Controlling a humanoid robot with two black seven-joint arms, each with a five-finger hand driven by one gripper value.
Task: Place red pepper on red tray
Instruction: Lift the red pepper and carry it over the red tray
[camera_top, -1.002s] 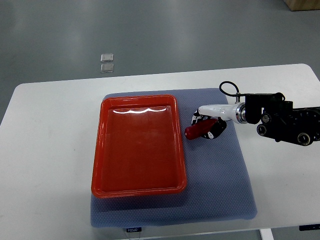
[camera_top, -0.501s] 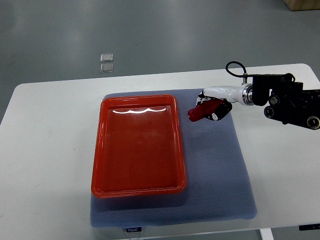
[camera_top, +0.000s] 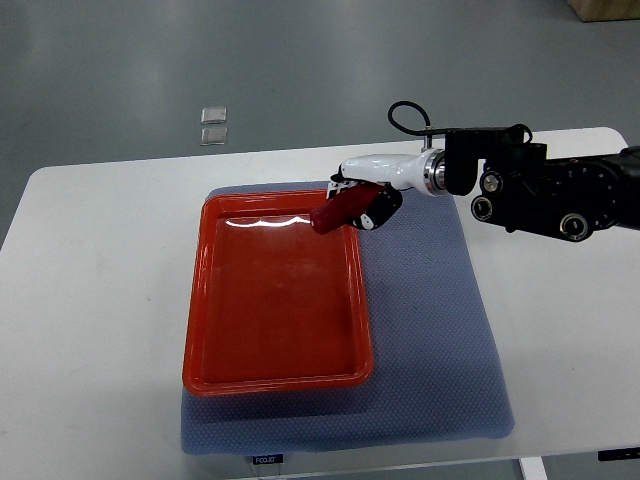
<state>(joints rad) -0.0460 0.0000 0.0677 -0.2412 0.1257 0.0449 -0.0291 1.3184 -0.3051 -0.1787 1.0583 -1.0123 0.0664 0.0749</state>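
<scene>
A dark red pepper (camera_top: 335, 211) is held in my right hand (camera_top: 362, 203), whose fingers are shut on it. The hand hangs over the far right corner of the red tray (camera_top: 276, 375), with the pepper's tip pointing left past the tray's right rim. The tray holds nothing and lies on a blue-grey mat (camera_top: 440, 330). My right arm (camera_top: 540, 190) reaches in from the right edge. The left arm does not show.
The mat lies on a white table (camera_top: 100, 330). Two small clear squares (camera_top: 213, 125) lie on the grey floor beyond the table's far edge. A black cable loop (camera_top: 405, 115) sticks up from my right wrist.
My right hand lifted the pepper off the mat and carried it left and away, from beside the tray's right rim to above the tray's far right corner.
</scene>
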